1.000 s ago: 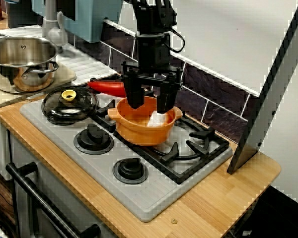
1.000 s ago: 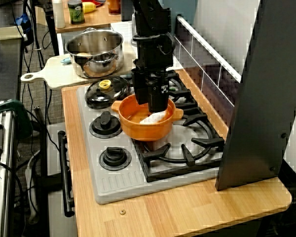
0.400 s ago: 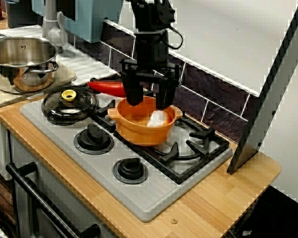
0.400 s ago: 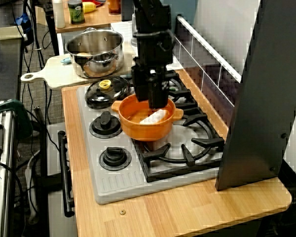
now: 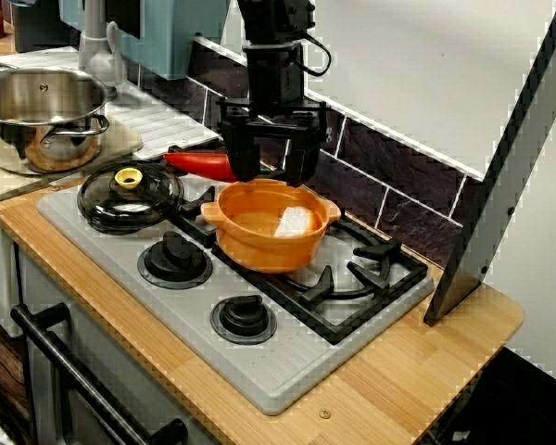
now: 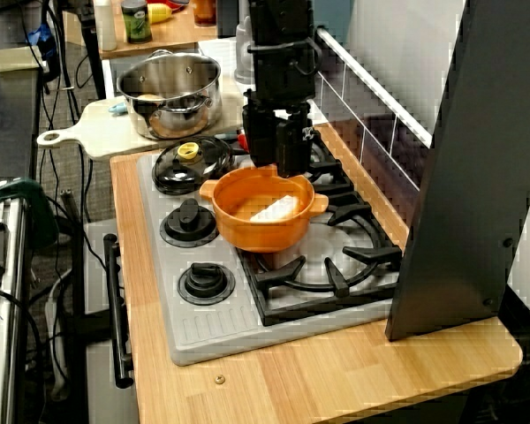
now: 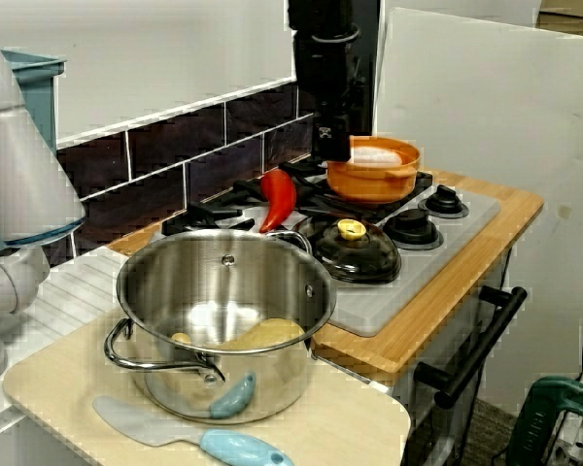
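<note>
Front stove view: gripper (image 5: pixel 271 174) open and empty above the orange pot (image 5: pixel 259 246).
I read the fingers (image 5: pixel 243 159) as spread wide with nothing between them, tips just above the pot's rear rim and clear of it. The pot stands on the black grate (image 5: pixel 371 269) of the stove (image 5: pixel 287 362). A white object (image 5: pixel 296 221) lies inside it, toward the front right. A red pepper (image 5: pixel 196 163) lies behind the pot. A dark lid (image 5: pixel 130 197) with a yellow knob rests just beside the pot, and a steel pot (image 5: pixel 42 116) stands well apart.
</note>
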{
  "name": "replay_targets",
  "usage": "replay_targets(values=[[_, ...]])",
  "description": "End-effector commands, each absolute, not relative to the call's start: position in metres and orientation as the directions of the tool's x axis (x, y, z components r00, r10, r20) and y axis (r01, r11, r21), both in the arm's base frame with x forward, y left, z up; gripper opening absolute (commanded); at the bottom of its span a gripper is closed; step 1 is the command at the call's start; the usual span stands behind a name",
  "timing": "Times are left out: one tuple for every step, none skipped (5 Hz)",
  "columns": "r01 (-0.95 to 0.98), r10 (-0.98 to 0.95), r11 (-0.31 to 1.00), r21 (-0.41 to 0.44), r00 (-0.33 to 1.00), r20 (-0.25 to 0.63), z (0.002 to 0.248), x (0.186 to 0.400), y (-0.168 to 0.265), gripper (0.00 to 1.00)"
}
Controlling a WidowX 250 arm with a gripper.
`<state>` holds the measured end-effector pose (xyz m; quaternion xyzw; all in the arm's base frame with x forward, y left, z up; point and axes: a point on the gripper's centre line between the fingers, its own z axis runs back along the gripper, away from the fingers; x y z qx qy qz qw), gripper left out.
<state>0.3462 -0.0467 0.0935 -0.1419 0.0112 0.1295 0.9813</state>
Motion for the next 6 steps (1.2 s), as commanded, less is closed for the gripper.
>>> replay_targets(values=[[-0.236, 0.248, 0.928, -0.288, 0.969, 0.005, 0.1103, 0.3502, -0.0440, 1.00], [-0.216, 0.225, 0.940, -0.263, 0.974, 0.004, 0.1121, 0.3492, -0.0442, 1.00], [-0.190, 0.198, 0.954, -0.231, 0.980, 0.011, 0.1148, 0.3491, -0.0398, 1.00], [-0.156, 0.165, 0.966, -0.205, 0.986, 0.025, 0.1171, 0.3474, -0.0390, 1.00], [-0.155, 0.164, 0.967, -0.200, 0.986, 0.029, 0.1195, 0.3443, -0.0351, 1.00], [-0.162, 0.167, 0.968, -0.194, 0.986, 0.009, 0.1188, 0.3424, -0.0376, 1.00]])
